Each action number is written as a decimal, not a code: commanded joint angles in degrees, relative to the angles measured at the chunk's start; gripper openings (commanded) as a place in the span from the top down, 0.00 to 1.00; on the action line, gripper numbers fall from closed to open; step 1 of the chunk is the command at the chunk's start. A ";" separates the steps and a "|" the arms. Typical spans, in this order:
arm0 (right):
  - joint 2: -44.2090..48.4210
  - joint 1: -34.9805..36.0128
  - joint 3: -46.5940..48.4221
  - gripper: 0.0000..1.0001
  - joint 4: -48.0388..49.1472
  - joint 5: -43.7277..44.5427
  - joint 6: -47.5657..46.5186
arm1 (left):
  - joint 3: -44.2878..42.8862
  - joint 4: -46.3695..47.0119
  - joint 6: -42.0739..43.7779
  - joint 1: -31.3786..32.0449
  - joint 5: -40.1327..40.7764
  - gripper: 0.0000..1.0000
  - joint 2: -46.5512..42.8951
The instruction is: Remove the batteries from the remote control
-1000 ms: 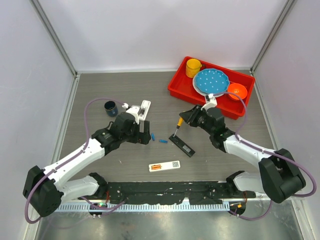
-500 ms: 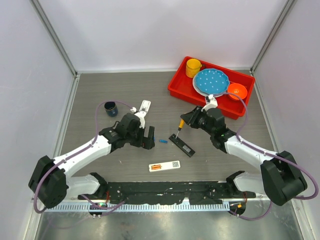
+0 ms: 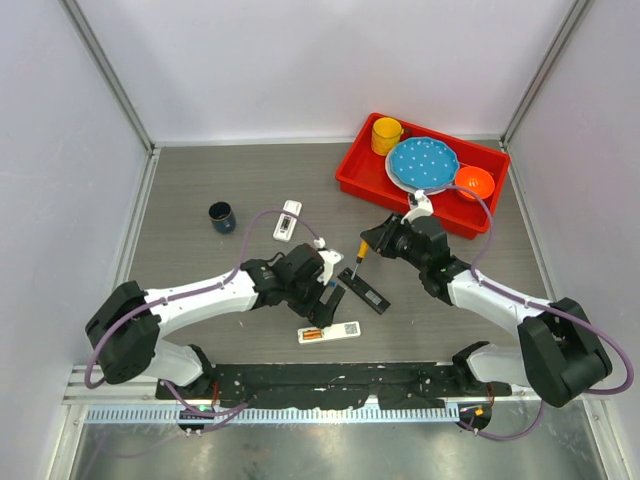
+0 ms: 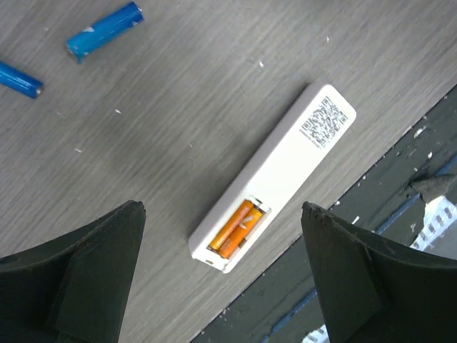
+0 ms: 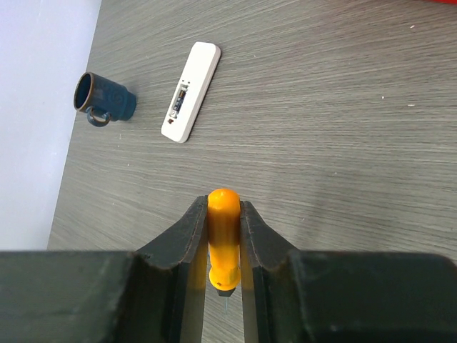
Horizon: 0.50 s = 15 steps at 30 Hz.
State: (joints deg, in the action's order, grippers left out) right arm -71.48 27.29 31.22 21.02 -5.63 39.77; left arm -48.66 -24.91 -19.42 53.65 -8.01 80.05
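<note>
A white remote [image 4: 285, 171] lies face down near the table's front edge, with its cover off and two orange batteries [image 4: 235, 229] in its bay. It also shows in the top view [image 3: 340, 329]. Two blue batteries [image 4: 105, 28] lie loose on the table beyond it. My left gripper [image 4: 221, 286] is open and empty, hovering over the battery end of this remote [image 3: 322, 305]. My right gripper [image 5: 223, 204] is shut on the orange-handled screwdriver [image 5: 223, 243], tip down on the black remote [image 3: 365, 291].
A second white remote [image 3: 287, 220] and a dark blue mug [image 3: 221, 216] lie at the back left. A red tray [image 3: 350, 180] at the back right holds a yellow cup, a blue plate and an orange bowl. The black rail [image 3: 330, 378] runs along the front edge.
My left arm has swung right and nearer, from beside the blue batteries to above the white remote at the front. My right gripper has stayed put with the screwdriver.
</note>
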 commanded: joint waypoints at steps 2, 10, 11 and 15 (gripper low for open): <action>0.56 0.31 0.51 0.99 2.27 0.00 -1.10 | -3.89 -3.05 -4.21 7.08 5.90 0.13 -2.52; -0.41 0.31 0.51 0.99 2.72 -0.70 -0.83 | 3.22 6.27 -15.19 12.71 0.89 0.72 -5.52; -0.41 0.22 0.42 0.99 2.63 -0.70 -0.83 | 5.05 6.97 -16.43 12.97 0.98 0.77 -5.61; -0.06 0.22 0.33 0.99 2.72 -0.70 -0.75 | 10.25 12.67 -22.32 14.03 0.98 0.96 -6.31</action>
State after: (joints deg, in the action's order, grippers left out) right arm -72.01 27.29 31.22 21.08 -5.93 39.40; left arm -42.74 -19.00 -34.24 66.83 -6.33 75.09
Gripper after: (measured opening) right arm 0.246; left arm 0.104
